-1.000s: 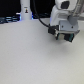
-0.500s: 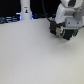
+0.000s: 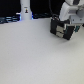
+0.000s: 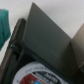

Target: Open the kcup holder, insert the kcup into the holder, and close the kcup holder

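The kcup holder (image 3: 61,30) is a black boxy unit at the far right of the table in the exterior view. My white-and-grey gripper (image 3: 65,22) hangs right over it, and I cannot tell how its jaws stand. In the wrist view I see the holder's dark grey panels (image 4: 47,42) very close, and a pod with a red and dark top (image 4: 37,76) in a round slot. One of my fingers shows in the wrist view. The kcup with the green-and-blue top is not in view.
A white upright object with a blue light (image 3: 25,10) stands at the back on the exterior view's left. The white table (image 3: 35,55) spreads in front. My blurred teal finger (image 4: 4,25) sits at the wrist view's edge.
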Robot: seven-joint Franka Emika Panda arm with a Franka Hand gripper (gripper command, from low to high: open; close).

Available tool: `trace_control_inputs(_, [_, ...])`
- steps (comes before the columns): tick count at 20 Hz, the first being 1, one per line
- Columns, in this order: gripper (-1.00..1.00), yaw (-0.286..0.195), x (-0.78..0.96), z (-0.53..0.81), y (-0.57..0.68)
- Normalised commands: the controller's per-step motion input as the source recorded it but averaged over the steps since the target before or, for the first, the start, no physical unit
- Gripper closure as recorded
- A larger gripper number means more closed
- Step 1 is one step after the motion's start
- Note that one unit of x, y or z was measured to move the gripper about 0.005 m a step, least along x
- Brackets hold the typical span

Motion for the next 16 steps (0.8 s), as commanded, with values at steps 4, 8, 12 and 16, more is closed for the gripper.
trace_control_inputs(4, [-1.0, 0.04, -0.55, 0.0, 0.61])
trace_control_inputs(8, [-1.0, 0.039, -0.56, 0.0, 0.62])
trace_control_inputs(12, [-1.0, 0.043, -0.58, 0.02, 0.58])
trace_control_inputs(16, [-1.0, 0.057, -0.63, 0.03, 0.53])
